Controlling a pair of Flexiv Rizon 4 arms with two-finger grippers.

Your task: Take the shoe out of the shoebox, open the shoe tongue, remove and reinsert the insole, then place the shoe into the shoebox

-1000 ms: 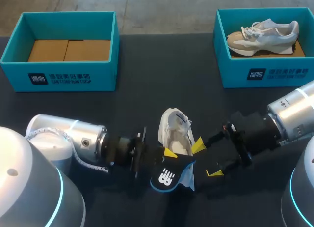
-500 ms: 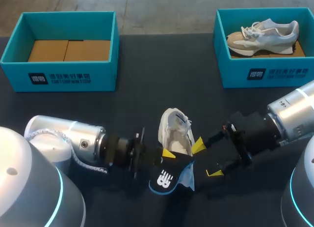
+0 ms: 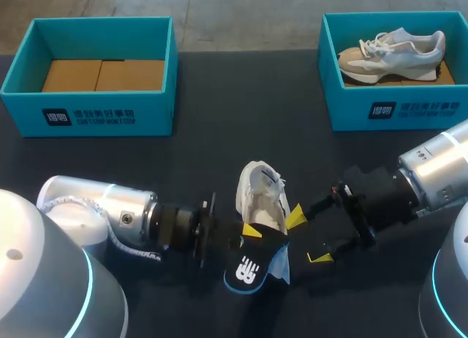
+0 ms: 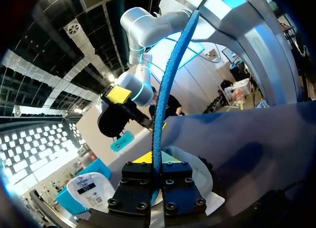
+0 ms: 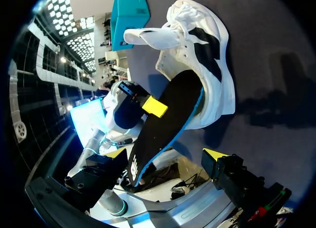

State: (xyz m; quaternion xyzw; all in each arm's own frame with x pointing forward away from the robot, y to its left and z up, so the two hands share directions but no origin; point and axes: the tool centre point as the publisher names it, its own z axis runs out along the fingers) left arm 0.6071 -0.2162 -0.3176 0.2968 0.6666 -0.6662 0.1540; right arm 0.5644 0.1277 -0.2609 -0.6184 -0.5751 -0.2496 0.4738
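Our left gripper (image 3: 251, 233) pinches the insole (image 3: 252, 268), whose long axis angles into the shoe (image 3: 262, 199) opening just ahead. Our right gripper (image 3: 307, 238) hangs spread and empty beside the shoe.

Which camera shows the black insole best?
The right wrist view. There the insole shows most of its flat black face with the blue rim. The head view shows just its heel end. The left wrist view sees it edge-on, as a thin blue strip.

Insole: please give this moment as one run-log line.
insole: partly in white shoe | left pincer: shut on insole | right pincer: open, beside shoe
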